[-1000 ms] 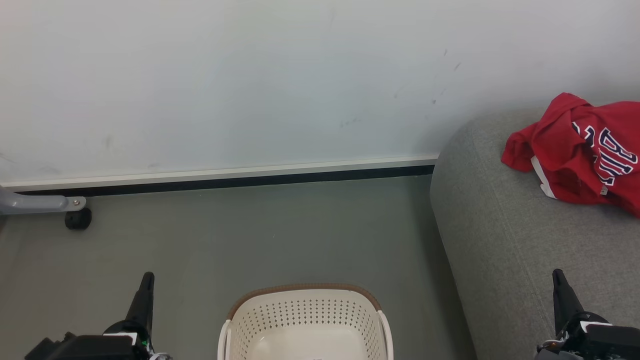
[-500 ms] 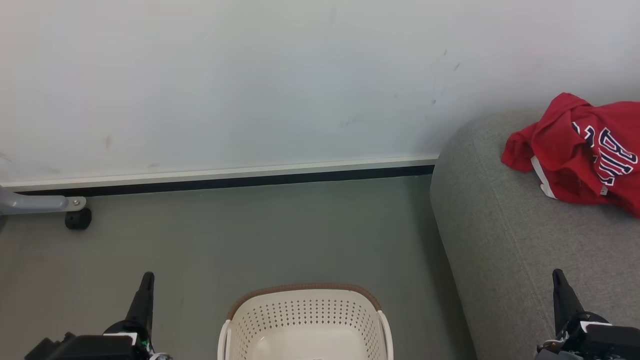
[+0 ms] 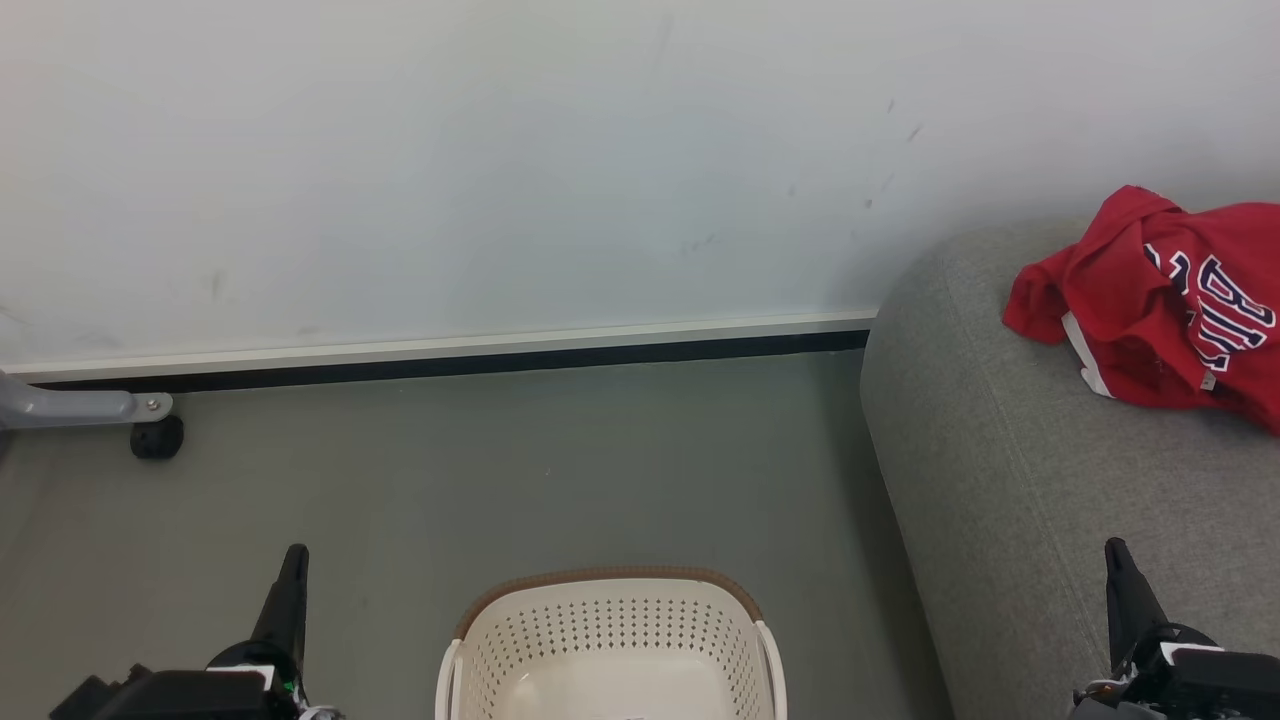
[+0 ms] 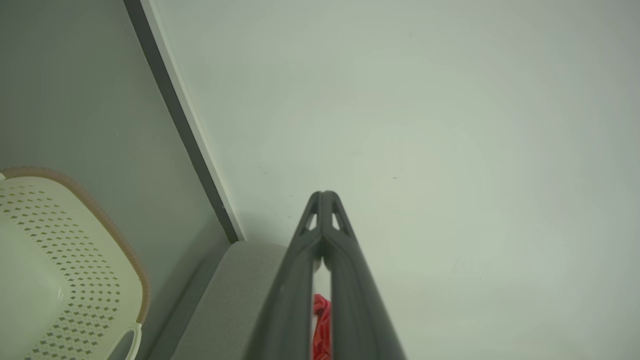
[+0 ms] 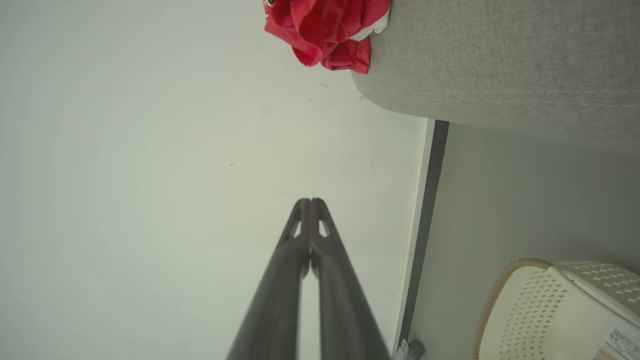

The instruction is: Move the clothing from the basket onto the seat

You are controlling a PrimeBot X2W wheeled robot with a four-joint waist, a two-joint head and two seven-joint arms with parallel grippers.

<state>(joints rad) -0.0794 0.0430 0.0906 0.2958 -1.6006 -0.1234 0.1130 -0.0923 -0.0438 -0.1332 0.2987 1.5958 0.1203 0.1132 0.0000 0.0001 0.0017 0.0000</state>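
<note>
clothing [image 3: 1160,300] heaped red on the seat [image 3: 1020,480], far right by the wall (navy-and-white lettering showing). basket [image 3: 610,625] down on the floor, well apart from it, between the two grippers. left gripper [image 3: 295,552] pinched tip to tip, holding nothing. right gripper [image 3: 1115,545] likewise closed and empty-handed, low before the seat

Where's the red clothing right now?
In the head view it is at the upper right: the red clothing lies bunched on the grey sofa close to the wall, well apart from the basket at bottom centre.
</note>
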